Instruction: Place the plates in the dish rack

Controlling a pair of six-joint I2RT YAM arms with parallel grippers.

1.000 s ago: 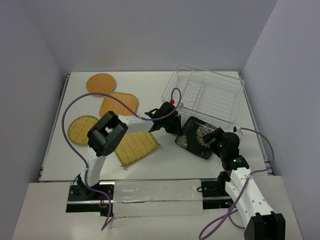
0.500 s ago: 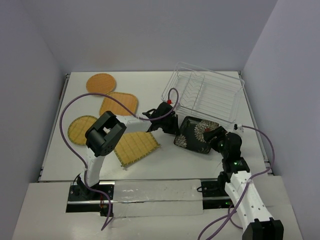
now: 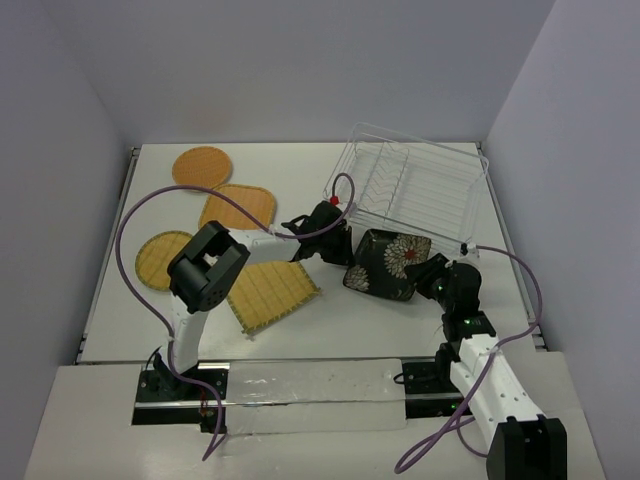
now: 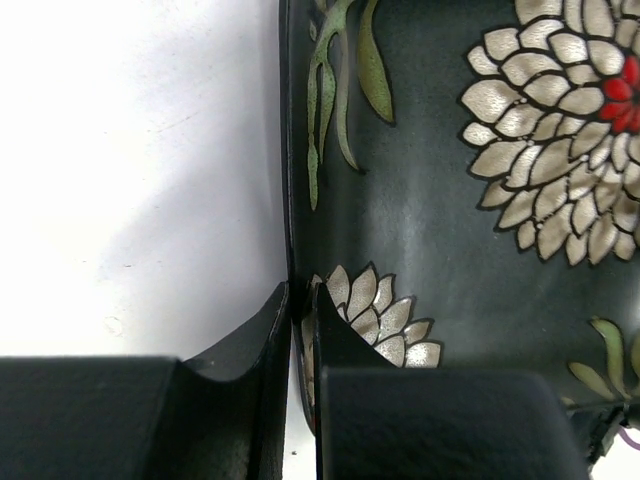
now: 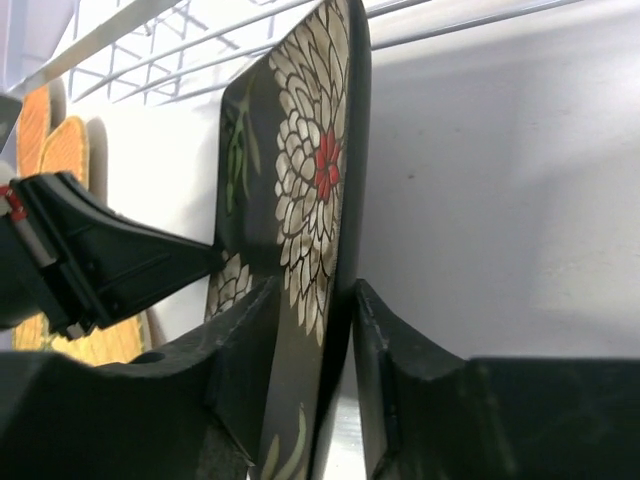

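Note:
The black square plate with white-red flowers point(image 3: 388, 262) is held tilted up on edge just in front of the silvery wire dish rack point(image 3: 410, 190). My left gripper point(image 3: 349, 260) is shut on its left edge; in the left wrist view the gripper point(image 4: 300, 300) pinches the rim of the plate point(image 4: 450, 200). My right gripper point(image 3: 426, 273) is closing on the plate's right edge; in the right wrist view the gripper point(image 5: 310, 300) straddles the plate point(image 5: 300, 150), with rack wires point(image 5: 180, 40) behind. The other plates lie flat on the left.
On the white table point(image 3: 470, 310), the yellow woven square plate point(image 3: 270, 295) lies under the left arm. The yellow round plate point(image 3: 160, 258), orange rounded square plate point(image 3: 238, 208) and orange round plate point(image 3: 201, 166) lie further left. Walls close in on three sides.
The black plate has shifted slightly left, towards the rack. Both grippers moved with it.

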